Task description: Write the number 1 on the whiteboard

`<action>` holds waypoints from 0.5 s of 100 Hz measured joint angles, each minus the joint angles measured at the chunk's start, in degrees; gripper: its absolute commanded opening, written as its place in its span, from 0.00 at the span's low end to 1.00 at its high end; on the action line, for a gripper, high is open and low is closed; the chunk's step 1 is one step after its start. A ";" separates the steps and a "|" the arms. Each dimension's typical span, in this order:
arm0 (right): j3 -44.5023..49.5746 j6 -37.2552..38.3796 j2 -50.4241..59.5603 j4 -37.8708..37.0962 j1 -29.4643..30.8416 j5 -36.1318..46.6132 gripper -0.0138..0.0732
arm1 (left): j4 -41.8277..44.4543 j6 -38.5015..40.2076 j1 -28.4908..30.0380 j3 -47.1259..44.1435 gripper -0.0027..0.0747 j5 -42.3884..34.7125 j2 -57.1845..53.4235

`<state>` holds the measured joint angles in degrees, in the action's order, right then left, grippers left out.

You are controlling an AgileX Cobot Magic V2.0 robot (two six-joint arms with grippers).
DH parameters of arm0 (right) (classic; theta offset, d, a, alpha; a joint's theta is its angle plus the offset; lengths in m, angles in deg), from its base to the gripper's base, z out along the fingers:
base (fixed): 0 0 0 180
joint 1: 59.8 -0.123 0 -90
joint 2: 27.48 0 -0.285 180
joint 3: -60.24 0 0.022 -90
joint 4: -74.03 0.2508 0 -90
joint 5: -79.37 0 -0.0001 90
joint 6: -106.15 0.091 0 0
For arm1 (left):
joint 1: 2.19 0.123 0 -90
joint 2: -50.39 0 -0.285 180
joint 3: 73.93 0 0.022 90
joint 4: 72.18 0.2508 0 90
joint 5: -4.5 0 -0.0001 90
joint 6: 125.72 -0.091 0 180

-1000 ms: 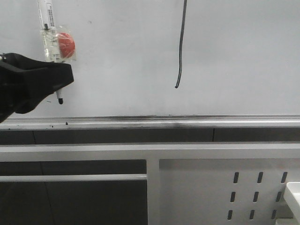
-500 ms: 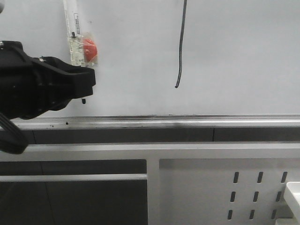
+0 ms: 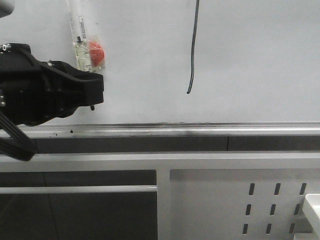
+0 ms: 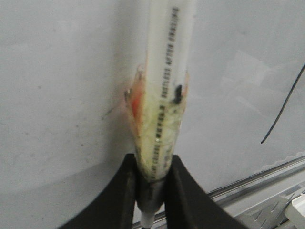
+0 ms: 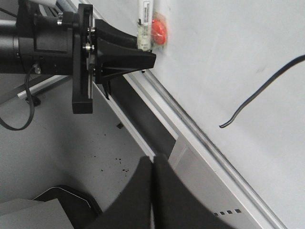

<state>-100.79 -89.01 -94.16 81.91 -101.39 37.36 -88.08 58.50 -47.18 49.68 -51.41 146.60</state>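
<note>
The whiteboard [image 3: 250, 60] fills the upper front view. The number 1 [image 3: 193, 50] is a thin dark, nearly vertical line on it, curved at its lower end, also in the left wrist view [image 4: 281, 114] and right wrist view [image 5: 259, 98]. My left gripper [image 3: 92, 95] is shut on the lower end of a white marker pen [image 3: 77, 30] with a red magnet [image 3: 96, 52], well left of the line. The pen [image 4: 164, 95] stands upright close to the board. My right gripper [image 5: 153, 164] is shut on nothing, low and away from the board.
A silver rail [image 3: 200, 130] runs along the board's bottom edge. Below it is a white perforated metal frame [image 3: 240, 200]. A white tray corner [image 3: 314, 207] shows at the lower right. My left arm's black body [image 5: 47, 43] reaches across beside the board.
My left gripper has moved right along the board with the pen, most of it in the first half second. The drawn line is unchanged.
</note>
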 measured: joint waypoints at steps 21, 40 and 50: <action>0.00 0.00 0.00 0.00 0.00 0.00 0.08 | -0.50 0.00 0.00 0.00 0.46 -1.48 0.21; 0.00 0.00 0.00 0.00 0.00 0.00 0.08 | 0.55 0.00 -0.12 -0.35 0.52 -3.00 0.21; 0.00 0.00 0.10 0.00 0.00 0.00 0.08 | 0.27 0.00 -0.17 -1.52 0.52 -4.07 0.21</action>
<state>-100.79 -89.01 -94.06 81.91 -101.39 37.36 -87.81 58.50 -47.35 48.15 -55.47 146.80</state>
